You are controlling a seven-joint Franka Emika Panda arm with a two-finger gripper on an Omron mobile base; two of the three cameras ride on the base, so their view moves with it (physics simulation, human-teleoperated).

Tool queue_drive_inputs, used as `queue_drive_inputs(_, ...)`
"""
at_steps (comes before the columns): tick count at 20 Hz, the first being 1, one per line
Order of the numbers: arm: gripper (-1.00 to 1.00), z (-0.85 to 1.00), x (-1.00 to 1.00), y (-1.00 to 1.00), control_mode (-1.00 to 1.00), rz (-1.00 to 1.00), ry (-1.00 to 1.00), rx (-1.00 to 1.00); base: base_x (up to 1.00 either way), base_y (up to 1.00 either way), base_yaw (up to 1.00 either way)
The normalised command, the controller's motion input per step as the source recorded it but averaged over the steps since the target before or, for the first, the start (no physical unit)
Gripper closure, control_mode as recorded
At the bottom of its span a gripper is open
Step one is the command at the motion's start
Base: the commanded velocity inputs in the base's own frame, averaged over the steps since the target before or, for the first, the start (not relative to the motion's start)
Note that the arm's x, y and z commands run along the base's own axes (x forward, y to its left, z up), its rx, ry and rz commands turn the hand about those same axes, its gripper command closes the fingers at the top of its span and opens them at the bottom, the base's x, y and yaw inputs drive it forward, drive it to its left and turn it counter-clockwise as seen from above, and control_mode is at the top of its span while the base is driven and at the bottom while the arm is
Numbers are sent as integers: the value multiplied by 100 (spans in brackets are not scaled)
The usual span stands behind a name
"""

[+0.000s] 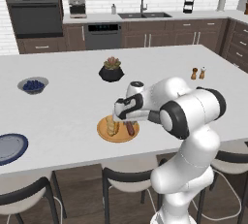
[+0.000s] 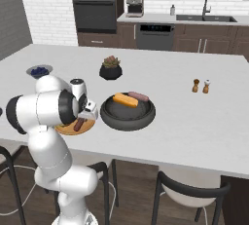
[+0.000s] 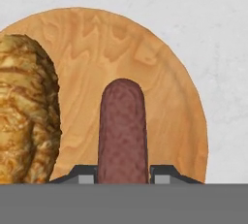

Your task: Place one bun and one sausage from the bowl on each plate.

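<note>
Reddish-brown sausage (image 3: 122,131) sat gripped between the narrowly parted dark two-finger gripper (image 3: 122,177), over the round orange-tan wooden plate (image 3: 160,72) beside a golden bun (image 3: 24,116), near the counter's front edge.

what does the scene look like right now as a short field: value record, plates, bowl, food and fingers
orange plate: on the counter's near edge, holds a bun and a sausage side by side
blue plate: far left on the counter, nothing on it
bowl: beside the orange plate, holds one bun and one sausage
gripper: over the orange plate, fingers on either side of the sausage there
left to do: the orange plate's bun and sausage
</note>
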Motion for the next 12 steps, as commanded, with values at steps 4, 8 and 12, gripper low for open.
queue_drive_inputs(4,100,-1,0,0,-100,0,-2,0,0,0,0)
queue_drive_inputs(8,100,0,0,0,-100,0,0,0,0,0,0)
queue_drive_inputs(12,-100,0,0,0,-100,0,0,0,0,0,0)
